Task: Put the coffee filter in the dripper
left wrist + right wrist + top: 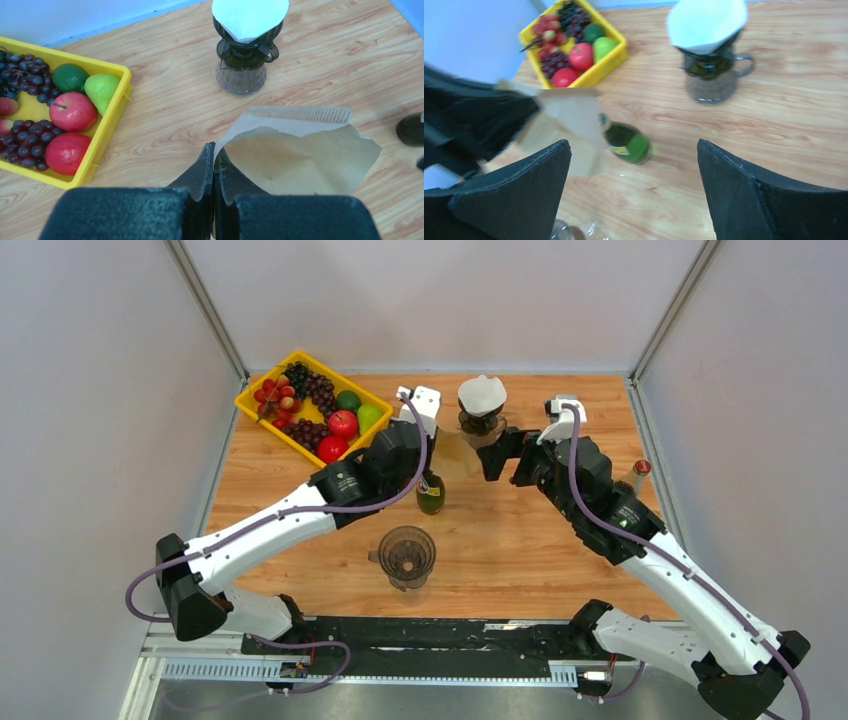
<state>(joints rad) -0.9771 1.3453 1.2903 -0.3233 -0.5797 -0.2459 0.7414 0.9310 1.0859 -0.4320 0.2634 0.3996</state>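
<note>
My left gripper [214, 152] is shut on the left edge of a brown paper coffee filter [300, 155], which hangs partly opened above the table. In the top view that filter [453, 452] sits between the left gripper [438, 445] and the right gripper [489, 457]. The right gripper [633, 147] is open wide with nothing between its fingers, just right of the filter [569, 120]. An empty dark dripper [405, 556] stands near the front middle. A second dripper [482, 408] at the back holds a white filter [249, 17].
A green bottle [430, 492] stands under the left wrist, between the two drippers. A yellow tray [262, 426] of fruit sits at the back left. A small red-capped bottle [640, 471] stands by the right edge. Grey walls close in the table.
</note>
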